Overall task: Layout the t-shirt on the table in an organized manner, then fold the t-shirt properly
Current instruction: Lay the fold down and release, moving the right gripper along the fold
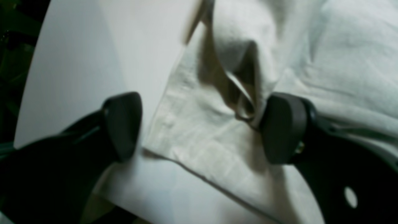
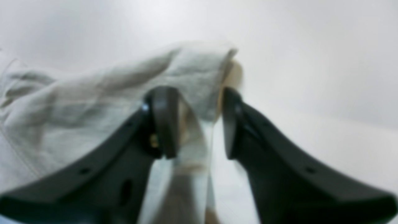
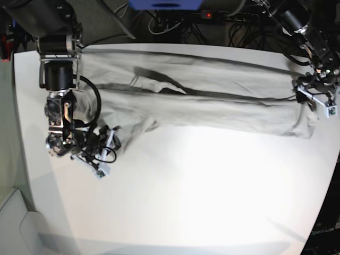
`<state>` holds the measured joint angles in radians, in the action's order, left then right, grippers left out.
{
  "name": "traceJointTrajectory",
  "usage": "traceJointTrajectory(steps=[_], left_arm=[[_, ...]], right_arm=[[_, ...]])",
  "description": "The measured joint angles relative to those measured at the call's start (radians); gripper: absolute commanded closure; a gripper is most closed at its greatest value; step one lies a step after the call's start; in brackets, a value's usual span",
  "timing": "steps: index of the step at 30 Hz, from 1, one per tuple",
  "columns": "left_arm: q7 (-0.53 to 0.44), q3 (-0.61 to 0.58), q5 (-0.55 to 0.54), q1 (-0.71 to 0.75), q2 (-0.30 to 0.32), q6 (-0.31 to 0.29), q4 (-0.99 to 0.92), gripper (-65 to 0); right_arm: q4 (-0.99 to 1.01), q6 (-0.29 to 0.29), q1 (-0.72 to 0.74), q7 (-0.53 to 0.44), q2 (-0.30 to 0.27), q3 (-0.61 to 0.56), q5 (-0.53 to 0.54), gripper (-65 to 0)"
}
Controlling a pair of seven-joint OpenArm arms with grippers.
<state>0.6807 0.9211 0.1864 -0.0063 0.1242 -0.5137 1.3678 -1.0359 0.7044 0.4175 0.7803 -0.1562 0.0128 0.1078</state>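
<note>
Grey-beige t-shirt (image 3: pixel 212 101) lies stretched across the table's (image 3: pixel 212 202) far side; right gripper (image 2: pixel 196 124) half-closed around a sleeve fold, left gripper (image 1: pixel 199 127) spread wide. Both should pinch hems firmly before pulling taut.

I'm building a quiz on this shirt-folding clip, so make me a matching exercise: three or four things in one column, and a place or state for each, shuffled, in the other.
Column one:
1. left gripper
2. right gripper
3. t-shirt
4. table

Column two:
A. stretched wide along the far side of the table
B. jaws straddling a raised fold at the shirt's edge
C. white surface, bare across its near half
D. jaws wide apart over a flat shirt corner, one pad against a puckered fold

Pairs: 1-D, 2-B, 3-A, 4-C
</note>
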Motion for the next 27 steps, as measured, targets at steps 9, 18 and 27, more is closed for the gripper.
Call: traceJointTrajectory(steps=[9,18,27], left_arm=[[-0.003,0.000,-0.005,0.008,0.000,0.000,0.001,-57.7],[-0.004,0.000,-0.008,0.012,0.000,-0.001,0.004,-57.7],[0.000,0.000,0.000,0.007,0.000,-0.003,0.005,-57.7]], right_arm=[[-0.232,0.000,-0.016,0.140,0.010,0.001,0.003,0.0],[-0.799,-0.001,-0.200,0.407,0.032,0.008,0.008,0.0],[-0.982,-0.001,-0.486,0.417,0.032,0.008,0.012,0.0]])
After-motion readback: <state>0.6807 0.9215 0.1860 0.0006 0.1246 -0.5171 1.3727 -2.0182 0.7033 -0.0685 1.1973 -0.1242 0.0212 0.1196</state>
